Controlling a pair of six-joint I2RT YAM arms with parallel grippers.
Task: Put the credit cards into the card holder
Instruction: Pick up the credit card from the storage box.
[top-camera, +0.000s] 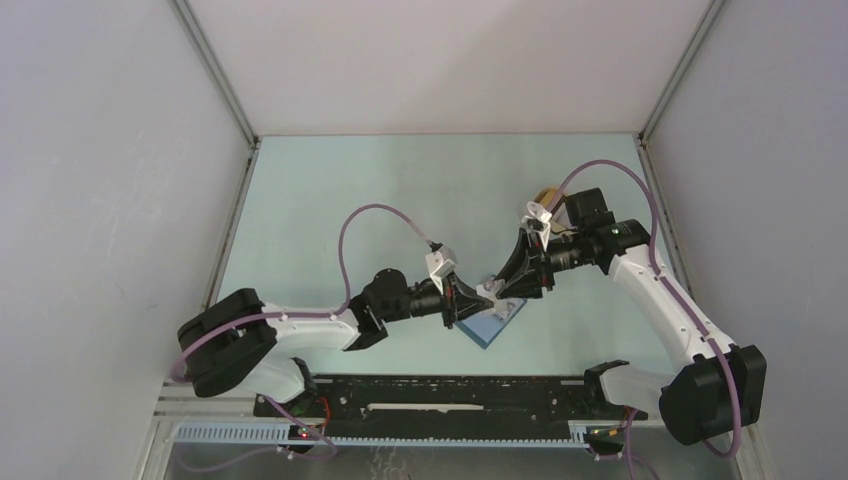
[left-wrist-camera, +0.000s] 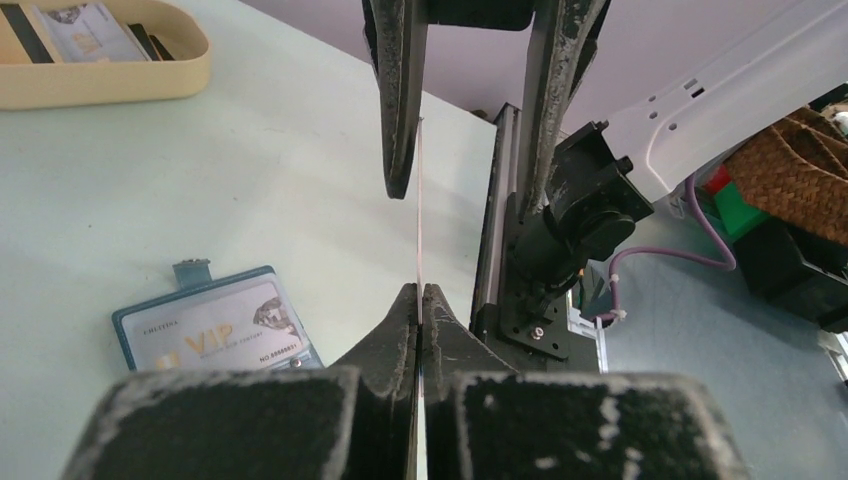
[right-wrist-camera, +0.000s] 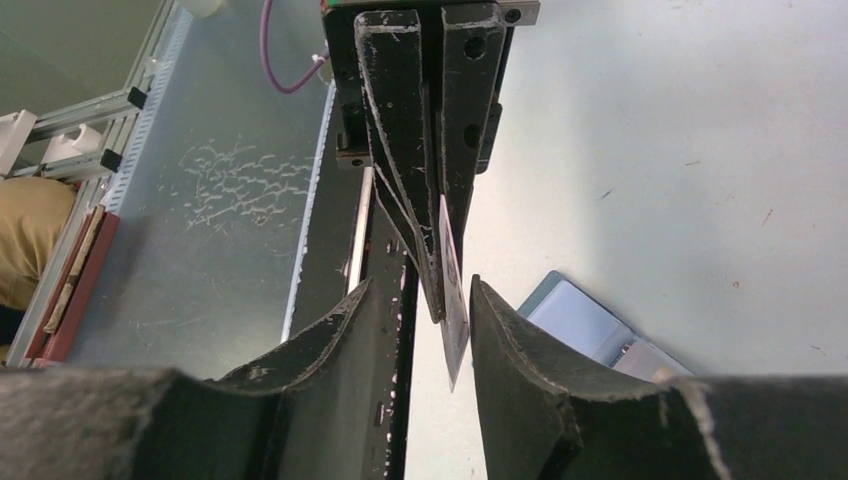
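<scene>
One credit card (left-wrist-camera: 417, 210) stands edge-on above the table, with my left gripper (left-wrist-camera: 421, 295) shut on its near end. My right gripper (right-wrist-camera: 420, 290) is open. Its fingers (left-wrist-camera: 397, 110) straddle the card's (right-wrist-camera: 453, 300) far end, and the card lies close to one finger. In the top view both grippers meet tip to tip (top-camera: 497, 292) just above the card holder (top-camera: 492, 328). The teal-blue card holder (left-wrist-camera: 190, 272) lies open on the table, and a whitish VIP card (left-wrist-camera: 225, 335) sits in its pocket. The holder's (right-wrist-camera: 585, 325) light inner pockets also show in the right wrist view.
A tan oval tray (left-wrist-camera: 110, 85) at the back holds more cards (left-wrist-camera: 85, 30). It peeks out behind the right arm (top-camera: 545, 195) in the top view. The black rail (top-camera: 450, 395) with the arm bases runs along the near edge. White walls enclose the table.
</scene>
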